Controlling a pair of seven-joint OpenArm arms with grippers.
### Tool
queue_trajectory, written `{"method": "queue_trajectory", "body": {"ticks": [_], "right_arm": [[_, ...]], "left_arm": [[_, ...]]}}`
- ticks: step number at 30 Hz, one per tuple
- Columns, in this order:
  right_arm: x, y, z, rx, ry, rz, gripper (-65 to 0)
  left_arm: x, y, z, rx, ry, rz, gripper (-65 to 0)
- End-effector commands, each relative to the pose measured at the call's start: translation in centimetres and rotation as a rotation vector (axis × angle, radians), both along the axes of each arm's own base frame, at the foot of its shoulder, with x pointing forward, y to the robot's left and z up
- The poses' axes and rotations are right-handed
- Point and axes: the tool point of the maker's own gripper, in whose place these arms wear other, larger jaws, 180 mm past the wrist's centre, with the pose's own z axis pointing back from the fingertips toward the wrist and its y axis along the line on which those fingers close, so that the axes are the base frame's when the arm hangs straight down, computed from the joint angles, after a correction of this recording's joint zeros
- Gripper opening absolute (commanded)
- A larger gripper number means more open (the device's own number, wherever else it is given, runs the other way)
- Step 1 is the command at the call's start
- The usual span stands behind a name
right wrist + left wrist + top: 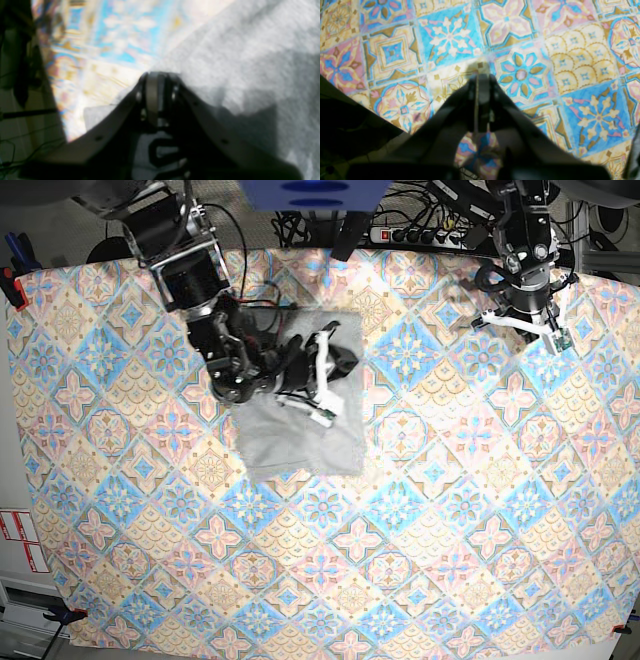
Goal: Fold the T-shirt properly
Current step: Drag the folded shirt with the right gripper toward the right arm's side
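Observation:
The grey T-shirt (pixel 300 435) lies folded into a rough rectangle on the tablecloth, left of centre in the base view. It fills the right side of the right wrist view (pixel 237 62), with black lettering (pixel 162 150) showing under the gripper. My right gripper (pixel 348 361) is over the shirt's far right part, and its jaws are shut, with the tips (pixel 156 75) at the shirt's edge. I cannot tell whether cloth is pinched. My left gripper (pixel 527 328) is shut and empty above bare tablecloth at the far right, also seen in the left wrist view (pixel 481 75).
The colourful tile-patterned tablecloth (pixel 420 530) covers the whole table. A power strip and cables (pixel 420 228) lie beyond the far edge. The table's left edge and dark floor (pixel 15 75) show in the right wrist view.

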Motion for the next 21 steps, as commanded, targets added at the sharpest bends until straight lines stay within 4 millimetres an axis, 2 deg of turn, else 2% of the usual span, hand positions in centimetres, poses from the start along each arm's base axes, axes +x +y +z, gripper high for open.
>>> {"method": "queue_trajectory", "body": {"ticks": [1,5,9,15,21], "right_arm": [[0.5,-4.7,-2.0,-0.193,0.011,-0.015,-58.0],[1.6,-8.6,-2.2,-0.23,0.01,-0.093,-58.0],[1.9,-12.2,-2.4,-0.284,0.007,-0.121,-58.0],[2.3,-17.1,-2.5,-0.354,-0.015,-0.146,-58.0],[2.5,-21.2,-2.2,-0.413,-0.031,-0.168,-58.0]], "left_arm": [[0.4,0.3,0.9,0.023,-0.03,-0.004,-65.0],[0.4,0.3,0.9,0.023,-0.03,-0.004,-65.0],[0.4,0.3,0.9,0.023,-0.03,-0.004,-65.0],[0.4,0.3,0.9,0.023,-0.03,-0.004,-65.0],[0.4,0.3,0.9,0.023,-0.03,-0.004,-65.0]]}}
